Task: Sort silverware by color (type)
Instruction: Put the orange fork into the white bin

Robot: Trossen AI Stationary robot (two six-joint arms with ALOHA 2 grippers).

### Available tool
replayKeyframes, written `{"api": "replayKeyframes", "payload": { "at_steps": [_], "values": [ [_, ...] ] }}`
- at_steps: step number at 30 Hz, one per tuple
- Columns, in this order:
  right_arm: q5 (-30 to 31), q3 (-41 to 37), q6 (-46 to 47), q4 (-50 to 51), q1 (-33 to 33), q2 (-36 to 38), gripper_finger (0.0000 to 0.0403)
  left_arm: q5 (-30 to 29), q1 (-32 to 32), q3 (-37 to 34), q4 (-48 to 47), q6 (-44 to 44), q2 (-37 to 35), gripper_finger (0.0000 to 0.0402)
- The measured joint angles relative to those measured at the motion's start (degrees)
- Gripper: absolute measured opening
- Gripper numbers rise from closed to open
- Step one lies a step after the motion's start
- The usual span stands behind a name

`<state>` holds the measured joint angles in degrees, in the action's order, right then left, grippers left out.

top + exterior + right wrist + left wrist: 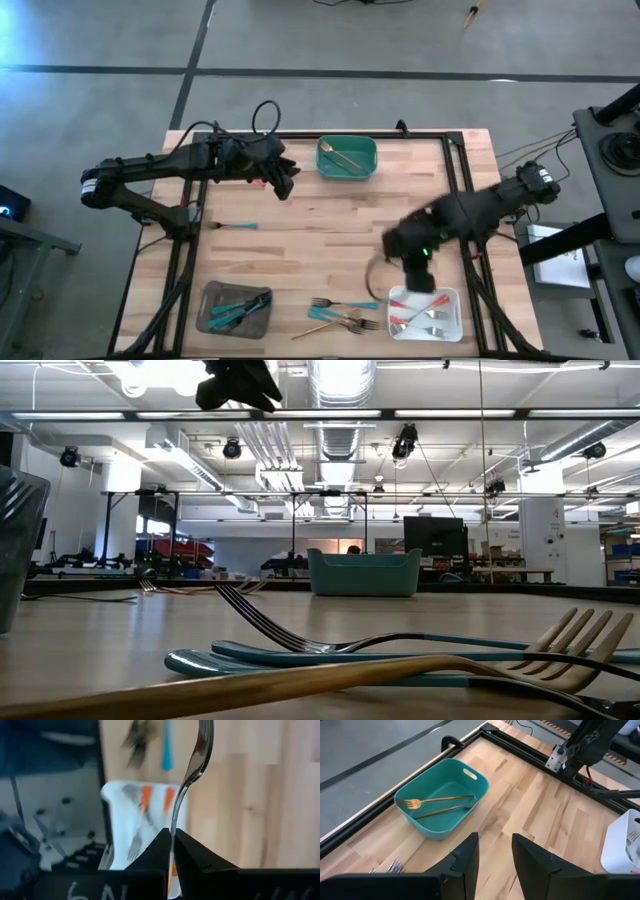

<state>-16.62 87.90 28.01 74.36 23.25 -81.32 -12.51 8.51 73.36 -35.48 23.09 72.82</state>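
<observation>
My right gripper [421, 279] moves fast, well above the white tray [452, 300], which holds several orange-handled forks [145, 800]; it is shut on a metal utensil [192, 765]. My left gripper [495, 851] is open and empty, above the table beside the green tray [442, 827], where two gold utensils [442, 799] lie. The grey tray [212, 298] holds teal-handled pieces [238, 310]. Loose on the wood lie four teal-handled forks and one gold fork [345, 324]. My right gripper pinches the utensil's thin metal neck [173, 827] between its two fingertips. The utensil runs lengthwise out ahead of the fingers, its metal head end [205, 735] farthest from them, lifted clear of tray and table. The fingers hide its handle end.
A black frame rail [455, 175] runs along the table's edges. Bare wood [330, 230] lies between the green tray and the near trays. In the low view the loose forks [330, 655] fill the foreground and the green tray [362, 572] stands far back.
</observation>
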Motion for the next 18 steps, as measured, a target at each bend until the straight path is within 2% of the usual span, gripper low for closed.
{"api": "replayKeyframes", "payload": {
  "at_steps": [9,18],
  "values": [
    [5.1,-1.9,1.6,-4.6,15.7,-4.2,0.0009,0.0,-0.8,0.0,-1.2,5.1,0.0,0.0100],
    [4.7,-2.3,4.7,-6.7,21.0,-12.7,0.0009,1.1,-5.1,0.0,-1.6,7.7,-1.0,0.0100]
  ]
}}
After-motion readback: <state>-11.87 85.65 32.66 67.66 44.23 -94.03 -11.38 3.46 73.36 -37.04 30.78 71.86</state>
